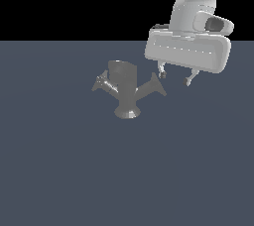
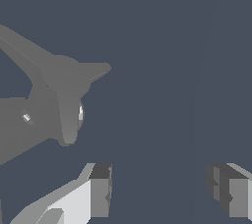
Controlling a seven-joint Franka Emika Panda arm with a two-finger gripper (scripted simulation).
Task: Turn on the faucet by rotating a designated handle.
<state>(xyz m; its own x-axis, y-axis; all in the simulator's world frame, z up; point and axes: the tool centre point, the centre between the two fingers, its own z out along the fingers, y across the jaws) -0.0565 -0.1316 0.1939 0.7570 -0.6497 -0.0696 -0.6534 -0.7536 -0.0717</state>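
Observation:
The dull-grey faucet (image 1: 123, 87) stands on the floor on its round flared foot, with a wide cylindrical body. Its smooth handle (image 1: 153, 86), with a three-pronged, star-like tip, points to the exterior view's right. The ridged, star-tipped arm (image 1: 102, 84) points to the left. My gripper (image 1: 174, 78) hangs open and empty just to the right of the handle's tip, a little above it. In the wrist view the handle's pronged tip (image 2: 69, 95) lies close beside one finger (image 2: 100, 191), outside the gap; the gripper's midpoint (image 2: 162, 188) is over bare floor.
The flat blue-grey floor (image 1: 64, 170) stretches all around the faucet. The arm's white wrist (image 1: 191, 17) rises above the gripper at the upper right of the exterior view.

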